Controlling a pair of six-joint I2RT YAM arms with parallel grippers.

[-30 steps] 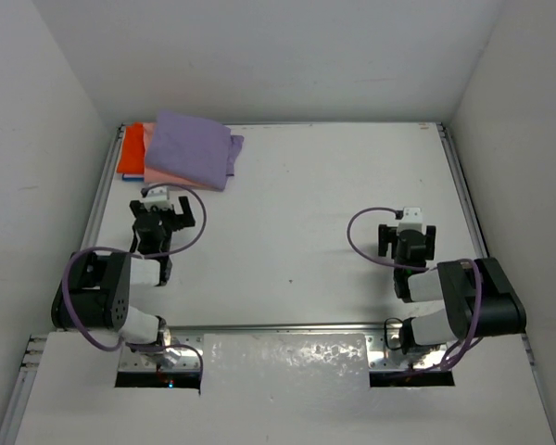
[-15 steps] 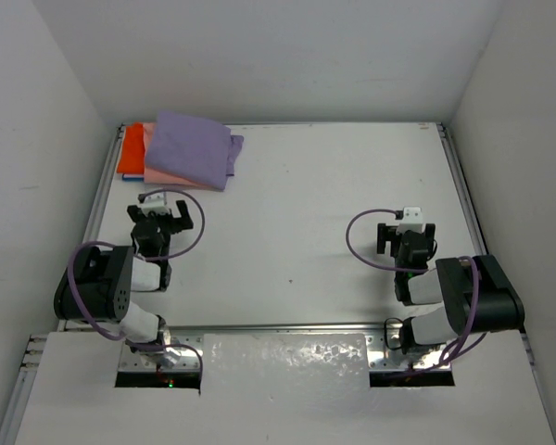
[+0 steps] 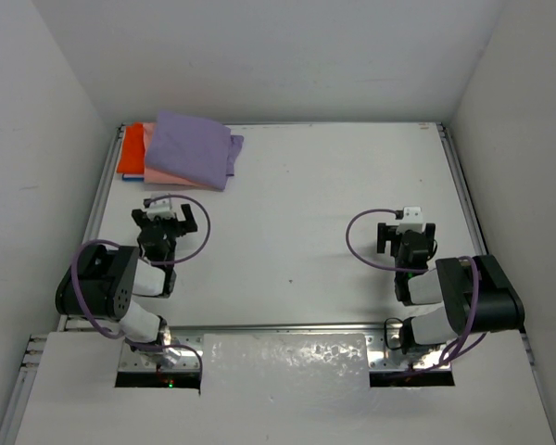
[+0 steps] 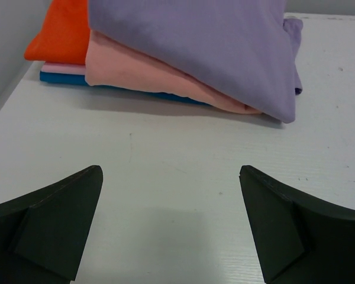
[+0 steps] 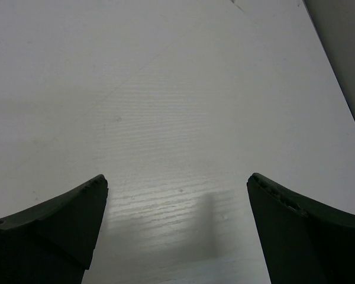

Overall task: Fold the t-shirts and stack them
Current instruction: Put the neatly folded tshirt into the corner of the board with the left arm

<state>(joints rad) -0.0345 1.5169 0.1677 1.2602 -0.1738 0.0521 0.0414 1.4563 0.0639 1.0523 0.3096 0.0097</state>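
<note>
Soft cloth shirts folded and stacked at the 10 o'clock corner of the white table (image 3: pixel 315 185).
The lavender-purple t-shirt (image 3: pixel 193 148) tops the salmon-pink t-shirt (image 3: pixel 160 173) and the orange-red t-shirt (image 3: pixel 131 150). The left gripper (image 3: pixel 169 219), at the stack's 6 o'clock, and the right gripper (image 3: pixel 407 234), at its 4 o'clock, gape released, holding nothing.

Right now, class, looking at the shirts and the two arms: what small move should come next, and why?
Probably pull the left arm and right arm back to rest: the purple shirt lies folded on the pink shirt, the orange shirt in the same pile, and both jaws stand open, empty.
</note>
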